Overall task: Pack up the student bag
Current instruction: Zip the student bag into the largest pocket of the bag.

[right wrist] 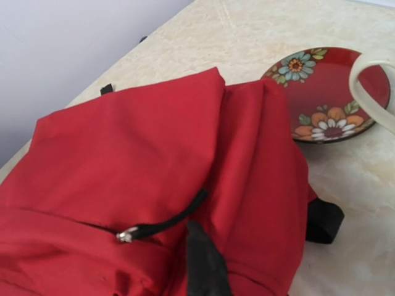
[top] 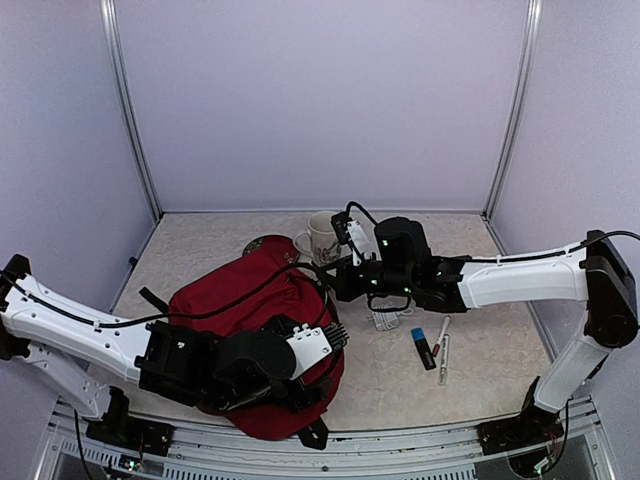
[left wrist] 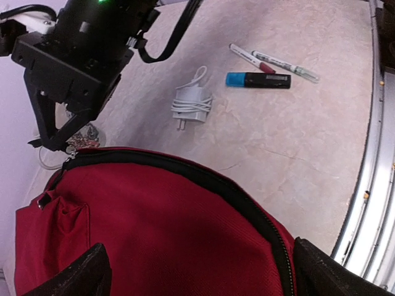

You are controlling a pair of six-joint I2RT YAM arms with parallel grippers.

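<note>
— As you scan from the arm bases outward, what comes first?
— The left gripper (top: 335,337), near the table's front edge, over the student bag (top: 250,310). Its claw is spread wide. In its own wrist view a black finger (left wrist: 80,277) sits at each lower corner, with red fabric between them. I cannot tell whether they touch the fabric.

— Where does the bag lie?
— Flat on the beige table (top: 200,240), left of centre, reaching from the front edge toward the middle. It is large and dark red. A black zipper (left wrist: 247,197) curves along its edge, and black straps poke out beneath.

— And the other arm?
— It reaches in from the right. The right gripper (top: 335,283) is at the bag's far right edge with its claw pressed together, just beside the zipper pull (right wrist: 126,234). Whether it pinches the pull is unclear.

— What lies beside the bag?
— To its right, on bare table, is a white charger (left wrist: 192,105) with its cable wound around it. Farther right are a black highlighter (left wrist: 258,80) with a blue cap, a red-tipped pen (left wrist: 250,57) and a pale pen (left wrist: 287,66), lying close together.

— And farthest back?
— A cream mug (top: 322,237) stands upright behind the bag. Just to its left is a red flowered plate (right wrist: 321,92), partly hidden by the bag.
</note>
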